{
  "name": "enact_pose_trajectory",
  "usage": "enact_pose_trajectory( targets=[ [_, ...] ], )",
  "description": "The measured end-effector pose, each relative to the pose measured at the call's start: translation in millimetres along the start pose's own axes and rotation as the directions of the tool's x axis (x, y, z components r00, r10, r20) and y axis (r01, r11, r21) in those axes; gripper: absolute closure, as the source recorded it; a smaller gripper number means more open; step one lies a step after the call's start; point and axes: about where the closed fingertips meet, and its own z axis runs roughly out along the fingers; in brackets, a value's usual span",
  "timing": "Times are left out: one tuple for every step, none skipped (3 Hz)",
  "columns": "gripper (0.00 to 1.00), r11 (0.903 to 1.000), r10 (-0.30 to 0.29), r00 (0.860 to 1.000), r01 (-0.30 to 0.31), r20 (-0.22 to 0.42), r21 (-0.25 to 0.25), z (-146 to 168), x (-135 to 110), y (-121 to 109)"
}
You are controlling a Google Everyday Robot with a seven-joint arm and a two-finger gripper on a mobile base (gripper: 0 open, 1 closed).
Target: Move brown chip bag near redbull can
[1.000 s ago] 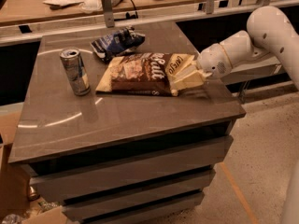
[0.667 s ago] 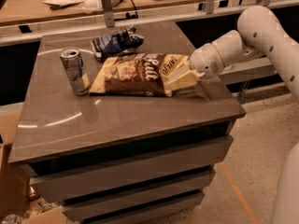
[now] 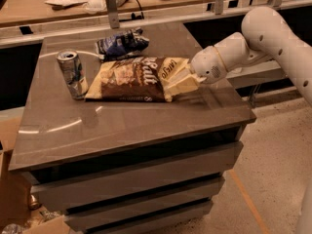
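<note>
Grey desk (image 3: 122,126) fills mid frame. Chip bag (image 3: 131,79) flat at centre, long axis left-right, left end just beside can (image 3: 73,74). End effector (image 3: 184,79) at bag's right end, opening to release it; can lies straight left along bag axis.

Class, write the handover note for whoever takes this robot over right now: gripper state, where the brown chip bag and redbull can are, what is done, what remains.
Gripper: over the table's right side, opening at the right end of the brown chip bag.
Bag: flat on the table, left corner right beside the redbull can; contact unclear.
Can: upright near the left edge.
Blue snack bag: behind them.
Done: bag looks near the can.
Left: probably finish releasing and withdraw.
</note>
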Motion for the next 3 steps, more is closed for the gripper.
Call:
enact_pose_trajectory(
  targets=[
    [0.59, 0.9994, 0.006, 1.0, -0.006, 0.0, 0.033, 3.6, -3.4, -0.1],
    [0.36, 0.9977, -0.008, 1.0, 0.008, -0.005, 0.067, 2.3, -8.3, -1.2],
    [0.05, 0.9905, -0.005, 1.0, 0.008, -0.018, 0.138, -9.4, -9.4, -3.1]
  ],
)
